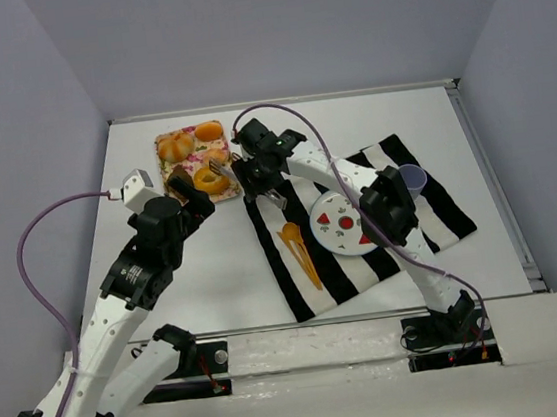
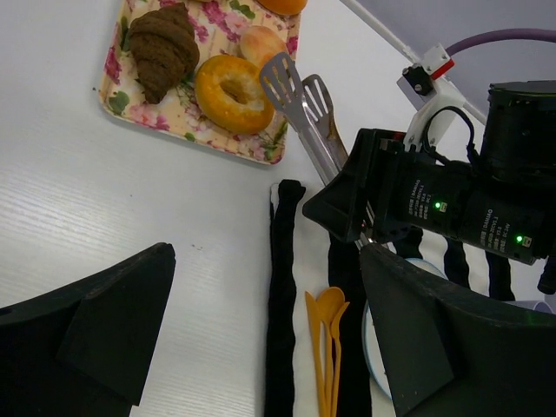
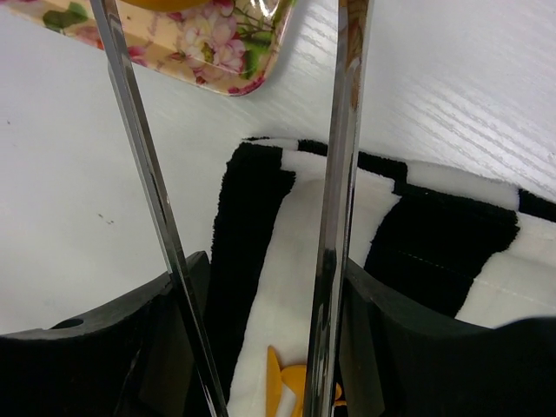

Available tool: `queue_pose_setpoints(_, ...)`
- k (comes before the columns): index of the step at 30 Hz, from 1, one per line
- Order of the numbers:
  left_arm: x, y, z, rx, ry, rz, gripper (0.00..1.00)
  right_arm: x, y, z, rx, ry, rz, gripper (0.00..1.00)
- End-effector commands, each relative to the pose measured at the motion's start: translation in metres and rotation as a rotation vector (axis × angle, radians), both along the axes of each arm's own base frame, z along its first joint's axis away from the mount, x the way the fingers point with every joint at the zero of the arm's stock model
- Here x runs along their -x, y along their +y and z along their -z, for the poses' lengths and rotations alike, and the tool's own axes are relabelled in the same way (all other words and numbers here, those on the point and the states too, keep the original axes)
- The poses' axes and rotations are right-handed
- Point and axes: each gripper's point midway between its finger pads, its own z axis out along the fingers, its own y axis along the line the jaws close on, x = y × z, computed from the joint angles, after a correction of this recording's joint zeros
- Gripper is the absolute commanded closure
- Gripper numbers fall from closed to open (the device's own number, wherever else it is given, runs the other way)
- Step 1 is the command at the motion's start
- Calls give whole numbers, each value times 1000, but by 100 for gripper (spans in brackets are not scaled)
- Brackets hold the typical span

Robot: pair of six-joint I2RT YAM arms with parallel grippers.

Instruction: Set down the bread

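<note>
From above, the bread lies on the near right part of the floral tray, in the upper middle of the frame, with the two arms meeting over it. The left gripper is just to its left and the right gripper just to its right. That view shows both pairs of fingers only small. The left wrist view is clearer. The ring sits in the upper left of the frame beside a dark chocolate croissant and a pale bun. The slotted heads of metal tongs lie just beside the ring's right edge rather than around it, and I cannot tell whether they touch it. In the same view the left arm's own fingers fill the bottom corners, spread wide with nothing between them. The right wrist view shows what the others hide. The tongs' two steel arms run up between the right gripper's fingers, one against each finger, so it is clamped on the tongs. Only the tray's corner reaches the top of that frame. The top view also shows a striped cloth, a plate and a purple cup to the right. Orange cutlery lies on the cloth.
</note>
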Motion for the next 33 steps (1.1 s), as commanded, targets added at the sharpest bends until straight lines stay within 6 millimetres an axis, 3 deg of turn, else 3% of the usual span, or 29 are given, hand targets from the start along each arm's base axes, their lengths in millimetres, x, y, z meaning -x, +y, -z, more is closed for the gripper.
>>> queue_pose_setpoints(1, -6, 3, -5, 3, -37, -21, 1, 16, 15, -8, 20, -23, -76, 38)
queue_pose_setpoints(4, -7, 3, -3, -3, -28, -24, 1, 23, 20, -4, 18, -8, -88, 37)
queue_pose_setpoints(8, -9, 2, 2, -15, -6, -22, 1, 18, 17, 4, 44, -3, -55, 37)
queue_pose_setpoints(19, -9, 2, 3, -13, -6, -17, 1, 13, 37, 8, -31, 47, 26, 36)
queue_pose_setpoints(28, -9, 1, 3, -13, -7, -13, 1, 18, 44, 4, -80, 76, 33, 54)
queue_pose_setpoints(33, -10, 2, 3, -13, -10, -17, 1, 23, 42, -7, -93, 66, 11, 72)
